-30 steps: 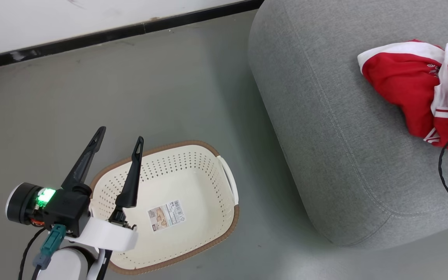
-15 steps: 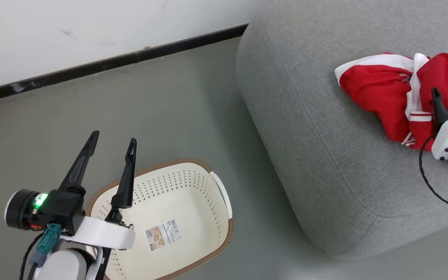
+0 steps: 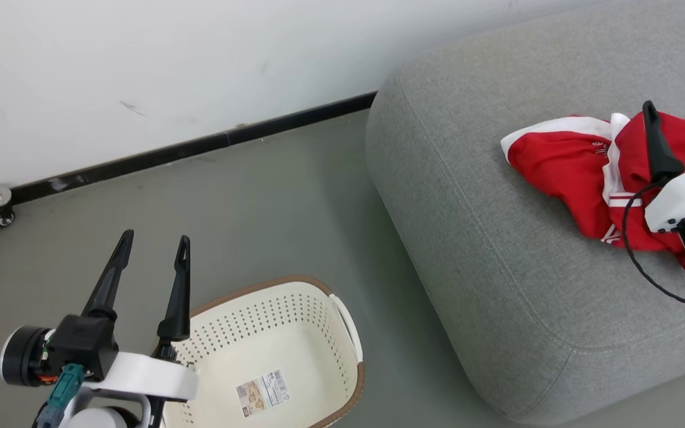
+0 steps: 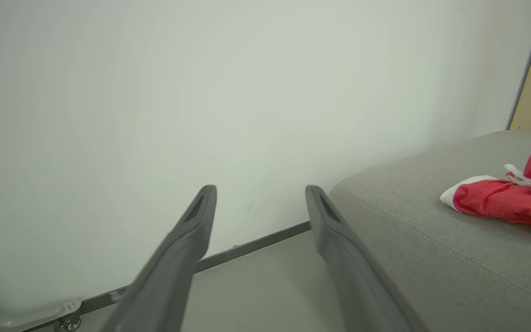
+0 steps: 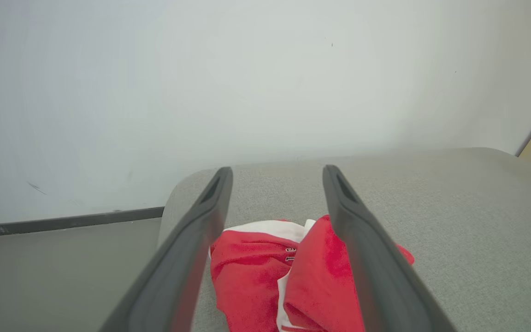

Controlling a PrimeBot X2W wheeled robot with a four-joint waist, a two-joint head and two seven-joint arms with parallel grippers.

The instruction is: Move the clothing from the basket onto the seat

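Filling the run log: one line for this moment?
clothing: on seat | basket: no clothing visible | left hand: open | right hand: open

Home-like rm: sofa [image 3: 497, 267], laundry basket [image 3: 271, 309]

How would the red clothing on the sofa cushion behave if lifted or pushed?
Probably floppy: the red clothing lies crumpled in soft folds, so it would drape. Pushed, it would likely bunch rather than slide on the textured sofa cushion.
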